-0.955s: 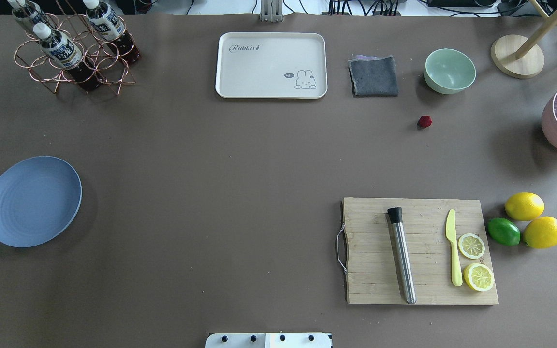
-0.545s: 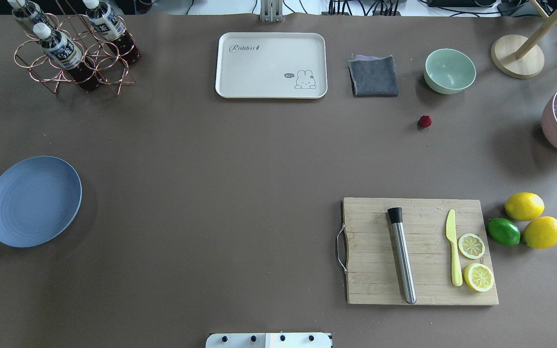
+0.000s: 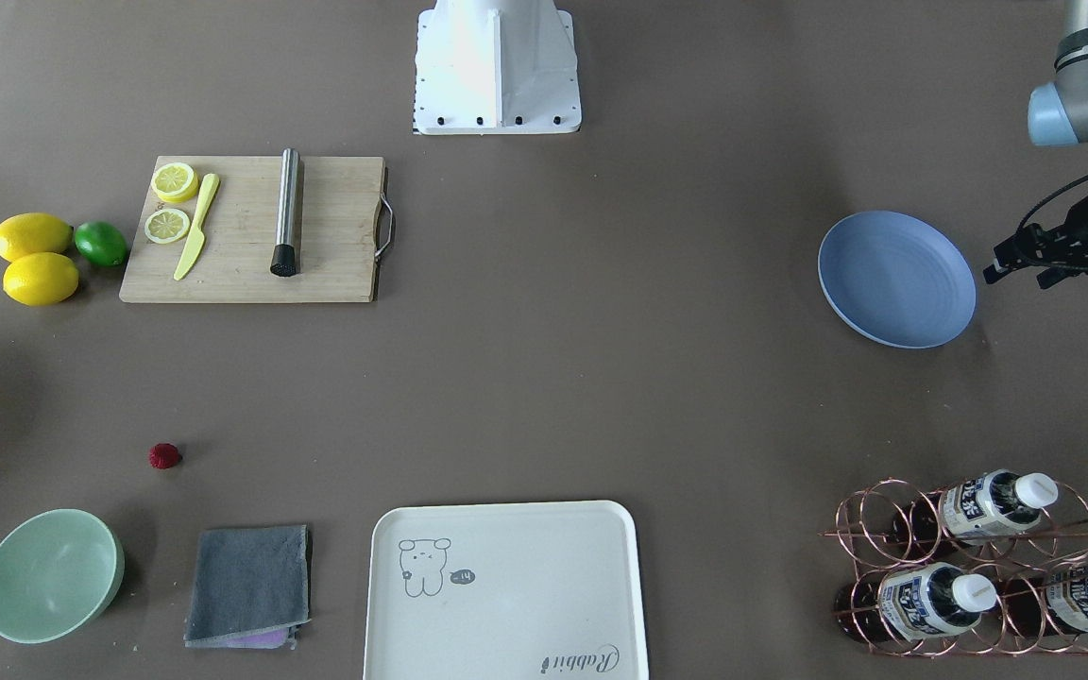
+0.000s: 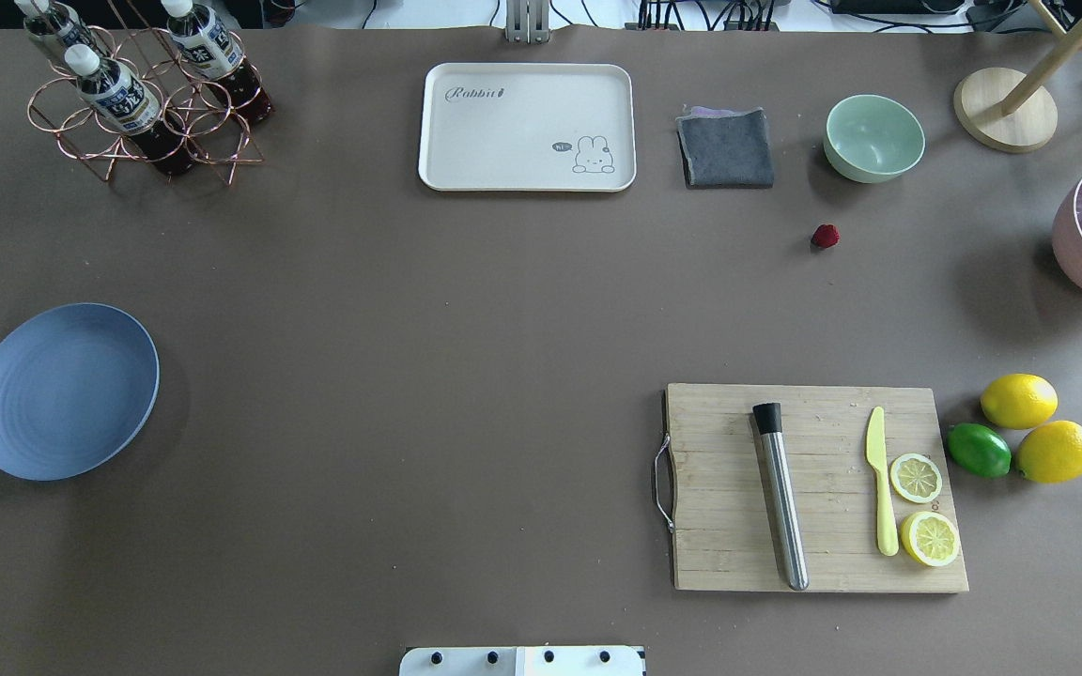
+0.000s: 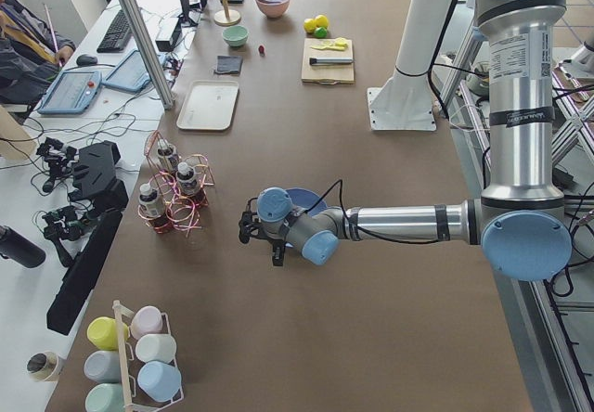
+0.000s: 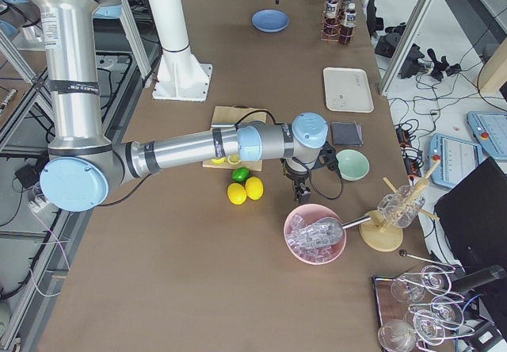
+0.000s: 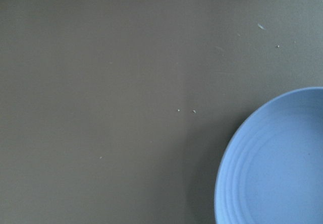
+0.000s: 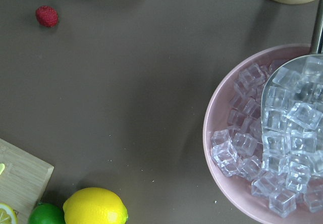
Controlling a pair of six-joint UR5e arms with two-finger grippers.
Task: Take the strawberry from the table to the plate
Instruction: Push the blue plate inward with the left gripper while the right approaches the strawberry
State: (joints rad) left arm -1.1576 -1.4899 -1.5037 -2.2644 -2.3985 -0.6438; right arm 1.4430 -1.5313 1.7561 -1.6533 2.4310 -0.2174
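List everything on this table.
strawberry: one, red, far right
plate: one, blue, left
tray: one, cream, far centre
cloth: one, grey, beside tray
bowl: one, green, beside cloth
board: one, wooden, right
muddler: one, steel, board
knife: one, yellow, board
lemon halves: two, yellow, board
lemons: two, yellow, beside board
lime: one, green, beside lemons
bottles: three, dark, far left
ice bowl: one, pink, right edge
left gripper: one, black, beside plate
right gripper: one, black, by ice bowl

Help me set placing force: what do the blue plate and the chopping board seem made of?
Plate: probably matte plastic or melamine; flat even colour, faint moulded rings, no glaze shine.
Chopping board: wood, likely bamboo, unvarnished-looking; pale strips with visible grain.
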